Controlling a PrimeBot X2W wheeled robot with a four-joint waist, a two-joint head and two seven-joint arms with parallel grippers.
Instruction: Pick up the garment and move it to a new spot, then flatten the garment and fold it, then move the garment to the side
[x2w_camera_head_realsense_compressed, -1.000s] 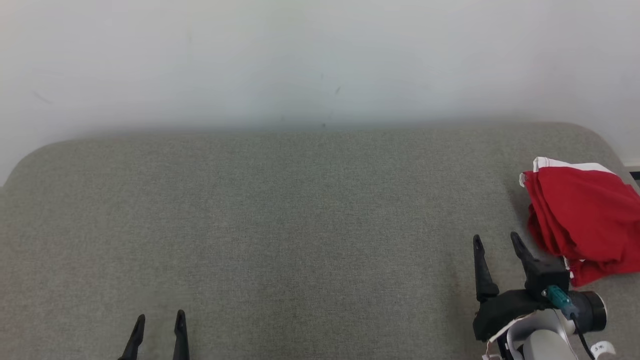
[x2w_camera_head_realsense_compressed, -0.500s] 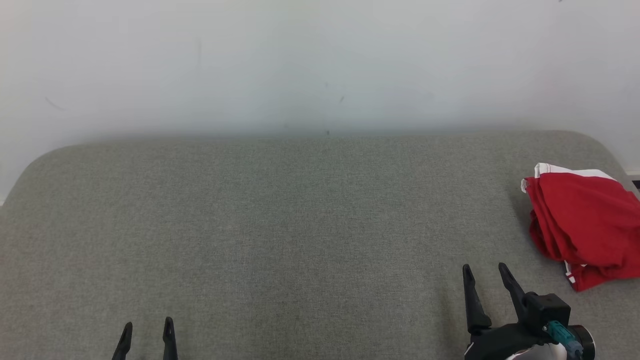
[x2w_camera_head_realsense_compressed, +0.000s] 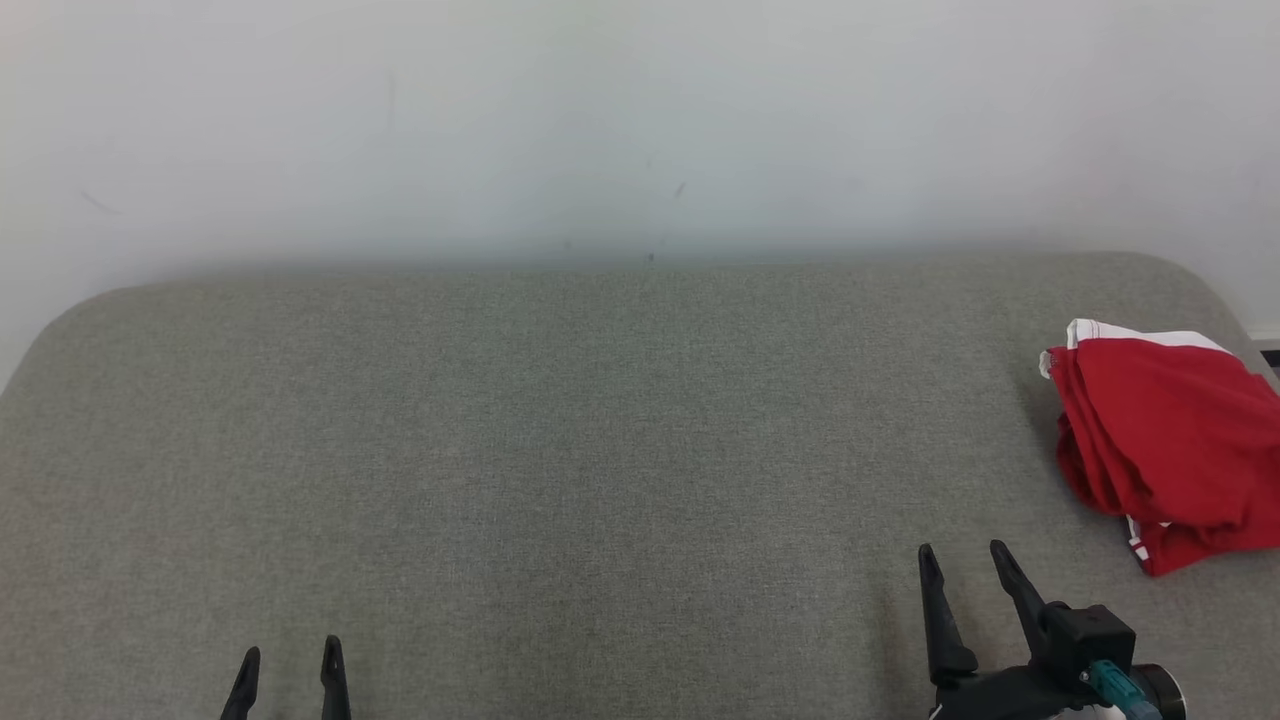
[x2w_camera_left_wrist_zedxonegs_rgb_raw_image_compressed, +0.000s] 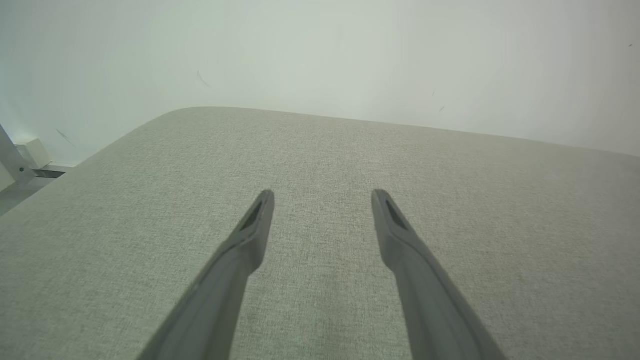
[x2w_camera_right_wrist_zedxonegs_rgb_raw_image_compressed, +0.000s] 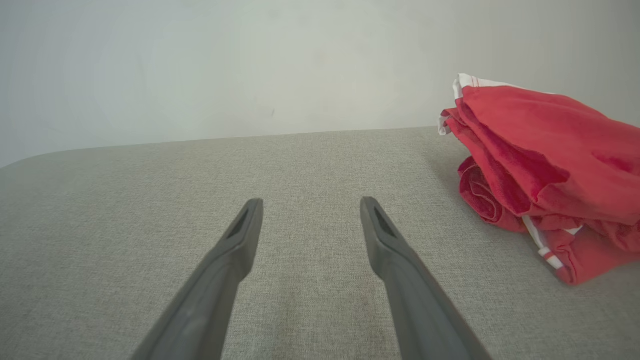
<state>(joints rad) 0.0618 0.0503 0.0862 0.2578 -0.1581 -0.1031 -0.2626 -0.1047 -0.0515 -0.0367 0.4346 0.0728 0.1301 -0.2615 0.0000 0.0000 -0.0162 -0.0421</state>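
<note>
Near the right edge of the grey fabric-covered counter (x2w_camera_head_realsense_compressed: 600, 450) lies the red cloth garment with white trim (x2w_camera_head_realsense_compressed: 1170, 440), bundled in loose folds. The right pincer (x2w_camera_head_realsense_compressed: 961, 548) has drawn back from just beside it toward the near edge over the last second. That suggests the garment has already been set aside and the task is about finished. Its two fingers stand wide apart, holding nothing and clear of the garment. The left pincer (x2w_camera_head_realsense_compressed: 291, 648), at the near edge toward the left corner, is likewise spread wide and empty
</note>
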